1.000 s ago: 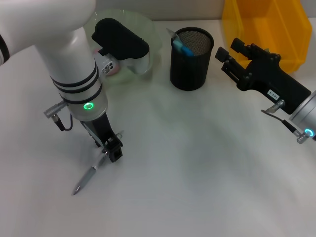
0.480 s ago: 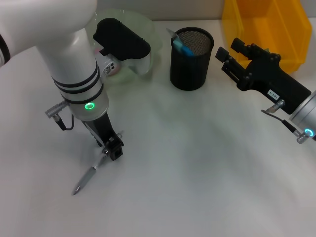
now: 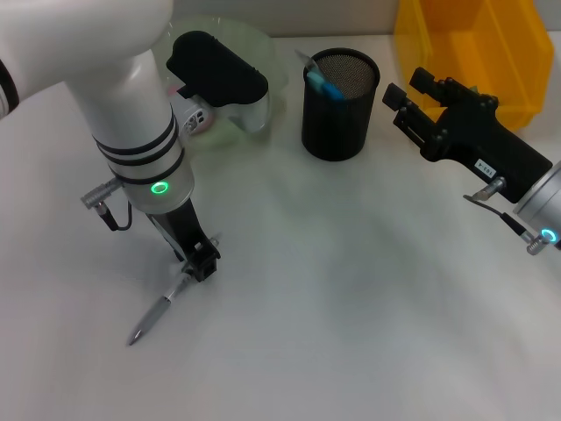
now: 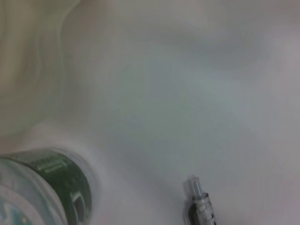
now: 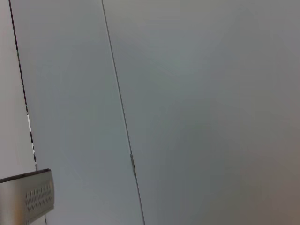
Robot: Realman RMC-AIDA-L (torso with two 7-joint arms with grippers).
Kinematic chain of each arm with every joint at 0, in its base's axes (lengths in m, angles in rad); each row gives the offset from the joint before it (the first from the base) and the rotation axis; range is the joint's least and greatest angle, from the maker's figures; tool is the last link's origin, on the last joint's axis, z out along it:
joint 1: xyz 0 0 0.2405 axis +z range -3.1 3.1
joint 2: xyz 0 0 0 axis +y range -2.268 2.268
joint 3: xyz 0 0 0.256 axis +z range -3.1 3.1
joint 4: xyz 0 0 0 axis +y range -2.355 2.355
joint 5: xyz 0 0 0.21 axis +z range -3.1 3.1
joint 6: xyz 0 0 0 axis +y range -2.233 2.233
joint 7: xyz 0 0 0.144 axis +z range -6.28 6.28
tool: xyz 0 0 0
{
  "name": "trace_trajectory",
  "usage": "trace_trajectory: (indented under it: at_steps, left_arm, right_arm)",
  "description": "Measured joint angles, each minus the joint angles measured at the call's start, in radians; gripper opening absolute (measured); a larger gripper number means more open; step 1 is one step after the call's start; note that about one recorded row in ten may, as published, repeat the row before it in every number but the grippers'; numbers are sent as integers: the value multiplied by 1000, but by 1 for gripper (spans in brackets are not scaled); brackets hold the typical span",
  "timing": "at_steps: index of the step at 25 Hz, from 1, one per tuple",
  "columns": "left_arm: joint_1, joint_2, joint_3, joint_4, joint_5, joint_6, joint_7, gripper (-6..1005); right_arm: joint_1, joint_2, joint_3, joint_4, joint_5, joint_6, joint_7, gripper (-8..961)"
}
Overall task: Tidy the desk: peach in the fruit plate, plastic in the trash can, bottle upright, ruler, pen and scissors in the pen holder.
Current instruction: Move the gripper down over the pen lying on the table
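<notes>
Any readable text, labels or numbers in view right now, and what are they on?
None can be read.
White sticker on the right gripper body: dark print, too small to read.
Green label on the bottle in the left wrist view: print too blurred to read.
Pen, pen holder, yellow bin: no visible text.

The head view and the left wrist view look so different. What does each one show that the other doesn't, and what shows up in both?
Only the head view shows the black mesh pen holder, the yellow trash can, the fruit plate, the left gripper down at the pen, and the right gripper raised beside the pen holder. Only the left wrist view shows a green-labelled bottle. Both show the pen lying on the white desk.
</notes>
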Motion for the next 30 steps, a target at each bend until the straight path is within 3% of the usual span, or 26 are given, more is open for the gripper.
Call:
trace_trajectory:
  at_steps: [13, 30]
  left_arm:
    - [-2, 0, 12, -8, 0, -8, 12, 358]
    - [-5, 0, 17, 0, 3, -20, 24, 212]
  right_arm:
    - [5, 0, 0, 0, 0, 2, 0, 484]
    - [14, 0, 0, 0, 0, 15, 0, 484]
